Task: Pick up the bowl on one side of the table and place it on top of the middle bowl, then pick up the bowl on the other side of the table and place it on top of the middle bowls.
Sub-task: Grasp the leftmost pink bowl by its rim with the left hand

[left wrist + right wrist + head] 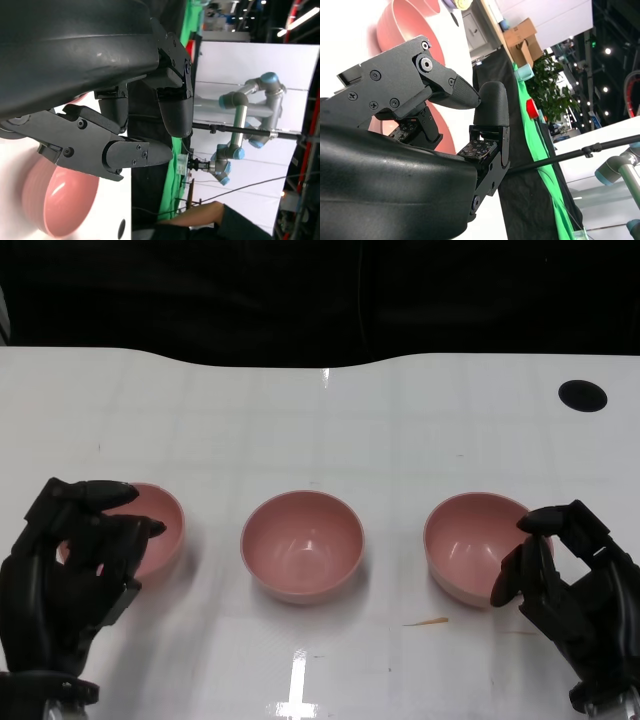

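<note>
Both hands, left (70, 575) and right (575, 585), hover, the left loosely open, the right nearly closed, both holding nothing, beside three hollow pink bowls (302, 545).

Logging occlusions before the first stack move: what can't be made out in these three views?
- Left bowl: in the head view the left hand covers its near side, so contact is unclear.
- Right bowl: the right hand overlaps its rim; grip cannot be confirmed.
- Wrist views: each hand's own shell blocks about a third of the frame, and the bowls show only in part.
- Middle bowl: its underside is hidden.
</note>
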Controlling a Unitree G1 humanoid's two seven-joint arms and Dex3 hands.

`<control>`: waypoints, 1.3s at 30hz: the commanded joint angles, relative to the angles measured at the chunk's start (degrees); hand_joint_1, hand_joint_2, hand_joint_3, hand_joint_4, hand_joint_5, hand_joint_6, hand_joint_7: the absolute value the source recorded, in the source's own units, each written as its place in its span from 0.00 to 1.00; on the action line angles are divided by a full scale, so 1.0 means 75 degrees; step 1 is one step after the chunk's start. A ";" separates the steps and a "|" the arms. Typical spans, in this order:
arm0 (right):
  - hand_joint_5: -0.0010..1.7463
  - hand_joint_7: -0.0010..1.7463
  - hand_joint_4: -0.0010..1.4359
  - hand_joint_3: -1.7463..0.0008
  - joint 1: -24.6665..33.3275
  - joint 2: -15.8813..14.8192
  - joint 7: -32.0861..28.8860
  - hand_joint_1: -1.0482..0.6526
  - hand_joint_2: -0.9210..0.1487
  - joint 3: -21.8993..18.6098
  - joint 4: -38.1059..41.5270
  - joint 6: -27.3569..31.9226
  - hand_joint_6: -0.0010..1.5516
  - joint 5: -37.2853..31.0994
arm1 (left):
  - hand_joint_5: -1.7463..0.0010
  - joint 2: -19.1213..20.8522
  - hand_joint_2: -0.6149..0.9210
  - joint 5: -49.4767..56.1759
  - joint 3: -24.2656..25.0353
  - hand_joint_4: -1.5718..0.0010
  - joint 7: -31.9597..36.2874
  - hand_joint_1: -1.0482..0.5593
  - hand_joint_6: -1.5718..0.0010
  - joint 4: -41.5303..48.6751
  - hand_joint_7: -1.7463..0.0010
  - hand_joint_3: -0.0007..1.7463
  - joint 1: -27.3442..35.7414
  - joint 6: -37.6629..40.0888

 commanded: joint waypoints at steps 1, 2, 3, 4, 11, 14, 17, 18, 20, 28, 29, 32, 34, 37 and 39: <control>1.00 0.86 0.60 0.43 0.0017 0.0006 0.0088 0.56 0.27 -0.0044 -0.0212 -0.0077 0.46 0.0172 | 0.17 0.0262 0.99 0.0466 -0.0072 0.78 0.0385 0.43 0.70 -0.0320 0.32 0.17 0.0024 -0.0171; 1.00 0.86 0.60 0.43 0.0060 0.0012 0.0117 0.56 0.27 -0.0044 -0.0294 -0.0052 0.46 0.0225 | 0.17 0.0321 0.99 0.0726 -0.0105 0.78 0.0570 0.43 0.70 -0.0535 0.32 0.17 0.0096 -0.0097; 1.00 0.86 0.60 0.43 0.0092 0.0017 0.0140 0.57 0.27 -0.0045 -0.0353 -0.0032 0.46 0.0265 | 0.20 0.0366 0.99 0.0917 -0.0134 0.76 0.0711 0.43 0.69 -0.0697 0.35 0.17 0.0151 -0.0038; 1.00 0.86 0.60 0.43 0.0114 0.0021 0.0158 0.57 0.26 -0.0047 -0.0395 -0.0017 0.47 0.0291 | 0.23 0.0398 0.99 0.1050 -0.0161 0.75 0.0820 0.43 0.67 -0.0817 0.38 0.17 0.0192 0.0013; 1.00 0.85 0.60 0.44 0.0141 0.0026 0.0167 0.57 0.25 -0.0047 -0.0453 0.0020 0.47 0.0312 | 0.25 0.0491 0.99 0.1131 -0.0308 0.73 0.1066 0.43 0.65 -0.0989 0.41 0.16 0.0277 0.0133; 1.00 0.86 0.60 0.45 0.0324 0.0007 0.0300 0.56 0.24 -0.0019 -0.0745 0.0117 0.47 0.0462 | 0.27 0.1133 0.99 0.2293 -0.0358 0.73 0.1195 0.48 0.65 -0.2035 0.45 0.12 0.0590 0.0850; 1.00 0.85 0.60 0.46 0.0430 -0.0034 0.0369 0.57 0.23 -0.0007 -0.0964 0.0245 0.47 0.0542 | 0.34 0.1601 1.00 0.3149 -0.0454 0.68 0.1220 0.51 0.61 -0.2833 0.55 0.06 0.0807 0.1524; 1.00 0.85 0.60 0.47 0.0442 -0.0040 0.0356 0.57 0.22 -0.0004 -0.0995 0.0269 0.47 0.0536 | 0.36 0.1655 1.00 0.3229 -0.0491 0.67 0.1234 0.52 0.60 -0.2959 0.57 0.05 0.0839 0.1678; 1.00 0.84 0.60 0.48 0.0466 -0.0048 0.0345 0.57 0.22 0.0012 -0.1090 0.0353 0.48 0.0542 | 0.39 0.1808 1.00 0.3499 -0.0559 0.63 0.1237 0.52 0.56 -0.3292 0.65 0.03 0.0915 0.2098; 1.00 0.83 0.61 0.47 0.0536 -0.0058 0.0300 0.57 0.22 0.0039 -0.1309 0.0521 0.49 0.0519 | 0.65 0.2117 0.99 0.4607 -0.0840 0.52 0.1480 0.54 0.42 -0.3791 0.90 0.00 0.1018 0.2890; 1.00 0.83 0.60 0.47 0.0555 -0.0050 0.0286 0.58 0.22 0.0045 -0.1342 0.0543 0.49 0.0518 | 0.68 0.2127 0.98 0.4672 -0.0860 0.52 0.1502 0.54 0.42 -0.3828 0.91 0.00 0.1031 0.2951; 1.00 0.83 0.60 0.46 0.0588 -0.0049 0.0264 0.58 0.23 0.0045 -0.1422 0.0550 0.48 0.0490 | 0.72 0.2198 0.98 0.5012 -0.0983 0.51 0.1580 0.55 0.41 -0.3905 0.93 0.00 0.1070 0.3020; 1.00 0.84 0.60 0.46 0.0601 -0.0068 0.0220 0.57 0.23 0.0051 -0.1472 0.0588 0.47 0.0456 | 0.73 0.2290 0.96 0.5378 -0.1091 0.50 0.1657 0.56 0.41 -0.3925 0.94 0.00 0.1092 0.3056; 1.00 0.85 0.60 0.46 0.0618 -0.0049 0.0126 0.57 0.23 0.0076 -0.1543 0.0627 0.46 0.0413 | 0.77 0.2457 0.95 0.5972 -0.1249 0.49 0.1771 0.53 0.40 -0.3948 0.96 0.00 0.1098 0.3164; 1.00 0.85 0.60 0.46 0.0615 -0.0056 0.0117 0.57 0.23 0.0080 -0.1554 0.0654 0.46 0.0437 | 0.81 0.2613 0.94 0.6459 -0.1384 0.47 0.1903 0.50 0.39 -0.3889 0.97 0.00 0.1089 0.3164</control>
